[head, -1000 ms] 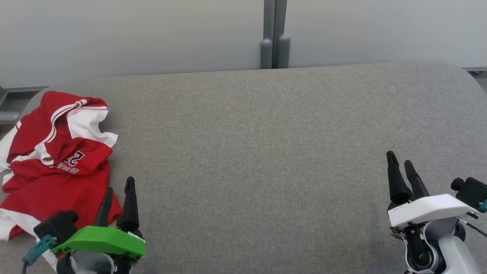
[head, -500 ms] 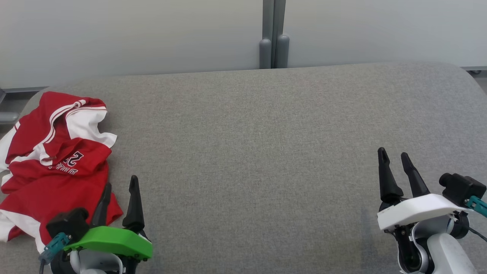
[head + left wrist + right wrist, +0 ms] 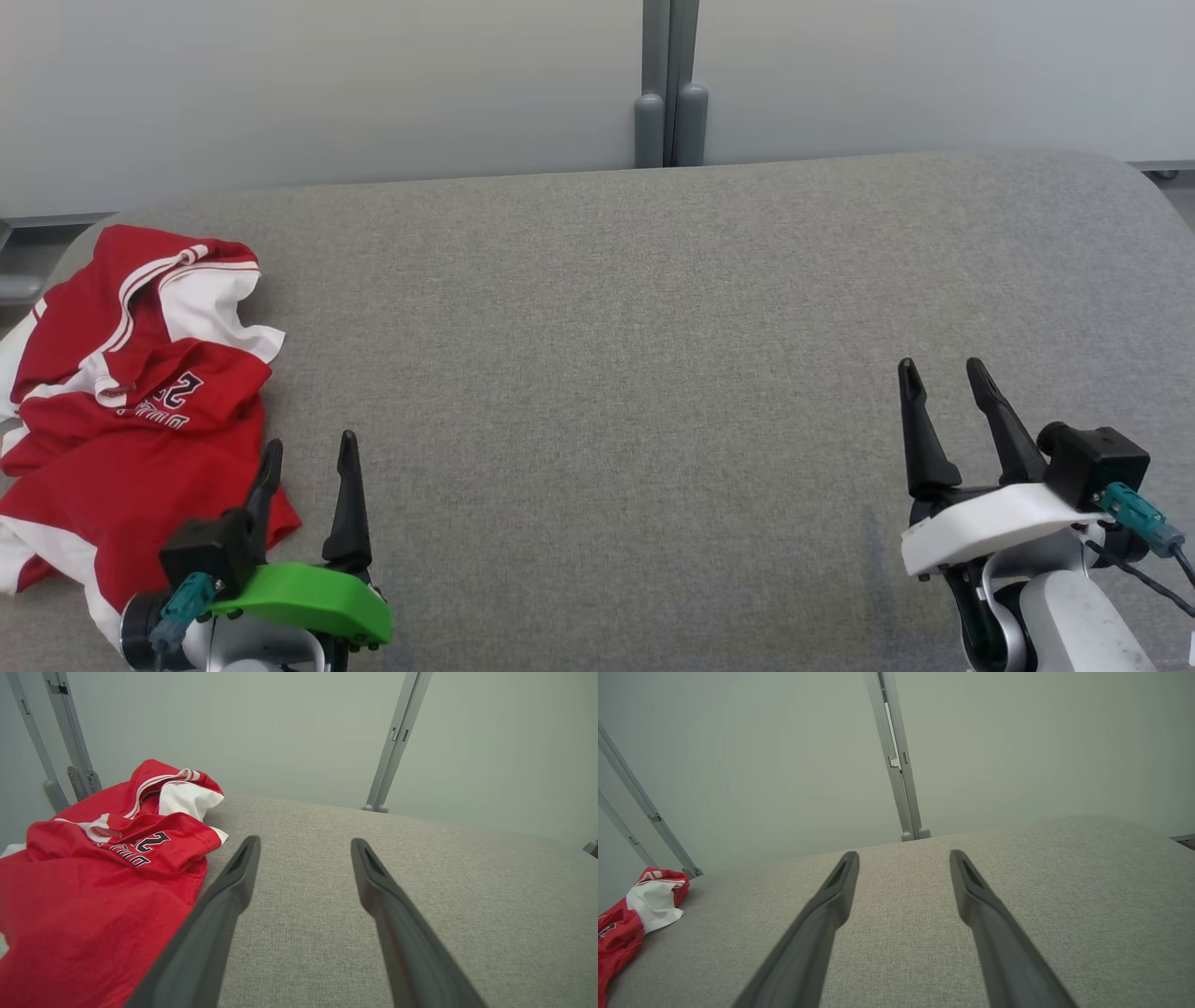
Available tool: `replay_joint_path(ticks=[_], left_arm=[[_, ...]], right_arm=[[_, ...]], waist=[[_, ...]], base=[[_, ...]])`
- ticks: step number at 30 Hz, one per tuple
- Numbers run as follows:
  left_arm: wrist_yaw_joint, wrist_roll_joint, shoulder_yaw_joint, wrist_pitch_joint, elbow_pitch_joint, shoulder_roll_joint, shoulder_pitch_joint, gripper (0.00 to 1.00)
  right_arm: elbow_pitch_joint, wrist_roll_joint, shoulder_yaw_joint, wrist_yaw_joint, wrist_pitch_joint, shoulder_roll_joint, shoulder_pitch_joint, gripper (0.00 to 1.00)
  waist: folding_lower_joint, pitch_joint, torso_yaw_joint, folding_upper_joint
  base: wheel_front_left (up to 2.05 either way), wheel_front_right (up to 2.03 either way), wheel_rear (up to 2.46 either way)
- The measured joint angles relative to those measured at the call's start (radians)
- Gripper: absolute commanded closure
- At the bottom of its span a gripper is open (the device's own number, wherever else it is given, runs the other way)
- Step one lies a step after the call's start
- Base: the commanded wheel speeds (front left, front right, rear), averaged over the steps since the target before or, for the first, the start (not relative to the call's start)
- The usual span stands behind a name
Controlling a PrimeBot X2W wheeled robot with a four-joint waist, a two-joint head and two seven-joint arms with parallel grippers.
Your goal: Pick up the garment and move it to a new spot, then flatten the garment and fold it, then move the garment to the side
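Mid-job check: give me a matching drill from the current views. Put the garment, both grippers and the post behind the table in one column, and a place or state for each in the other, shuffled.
Column one
1. garment
2. left gripper
3. right gripper
4. grey post

Column two
A. jaws open, over bare fabric at the near right, far from the red cloth
B. crumpled at the left end of the grey padded surface
C. upright behind the far edge, near the middle
D. jaws open, close beside the red cloth's near right edge

Pairs: 1-B, 2-D, 3-A, 4-C
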Motion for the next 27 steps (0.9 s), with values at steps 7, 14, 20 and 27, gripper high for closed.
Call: replay_joint_path(ticks=[7,14,20,27], left_arm=[[0.016,0.105,-0.009,-0.026,0.004,0.006,0.000,0.00],[0.030,0.208,-0.031,-0.053,0.011,0.011,0.000,0.00],[0.035,0.219,-0.032,-0.055,0.029,0.012,0.003,0.00],[0.035,0.219,-0.032,-0.055,0.036,0.012,0.004,0.00]], right_arm=[[-0.005,-0.105,0.017,-0.009,-0.024,-0.006,0.000,0.00],[-0.002,-0.205,0.041,-0.010,-0.049,-0.012,0.000,0.00],[0.014,-0.224,0.044,-0.010,-0.057,-0.012,0.000,0.00],[0.024,-0.224,0.044,-0.010,-0.057,-0.011,0.000,0.00]], waist=[[0.0000,0.000,-0.002,0.0000],[0.0000,-0.002,-0.004,0.0000],[0.0000,-0.006,-0.005,0.0000],[0.0000,-0.010,-0.004,0.0000]], base=[[0.00,0.00,0.00],[0.00,0.00,0.00],[0.00,0.00,0.00],[0.00,0.00,0.00]])
